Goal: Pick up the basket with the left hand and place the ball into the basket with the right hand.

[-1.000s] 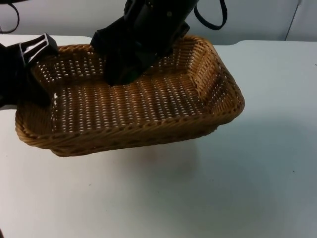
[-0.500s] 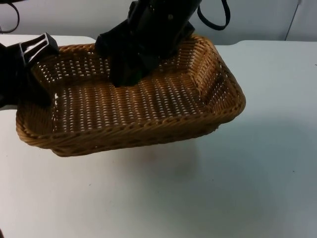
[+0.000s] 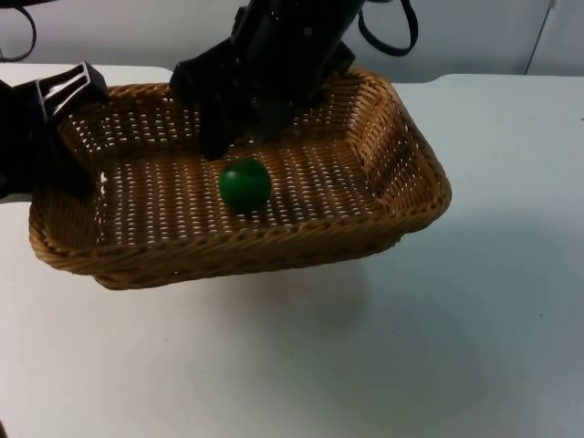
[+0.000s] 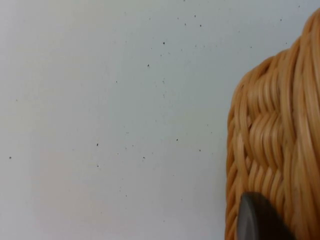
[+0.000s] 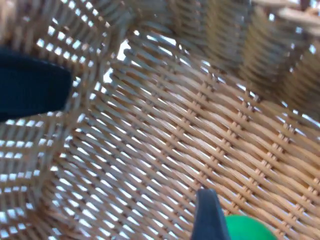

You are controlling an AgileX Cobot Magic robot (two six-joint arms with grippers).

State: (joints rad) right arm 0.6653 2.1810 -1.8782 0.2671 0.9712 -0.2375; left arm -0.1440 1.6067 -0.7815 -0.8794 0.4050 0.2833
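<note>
While the left gripper (image 3: 68, 137) pinches the wicker basket's (image 3: 401, 128) rim, holding it above the desk (image 3: 411, 347), the green ball (image 3: 245, 184) lies on the basket floor just below the right gripper (image 3: 233, 137), jaws spread.

right claw (image 3: 239, 146) over basket (image 3: 401, 210) (crowding ball (image 3: 245, 185))

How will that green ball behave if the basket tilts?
Likely rolls: the ball is round, smooth and lies loose on the basket floor, free of the right claw above. The walls should stop it. The left claw grips one end, so that hold sets the tilt.
</note>
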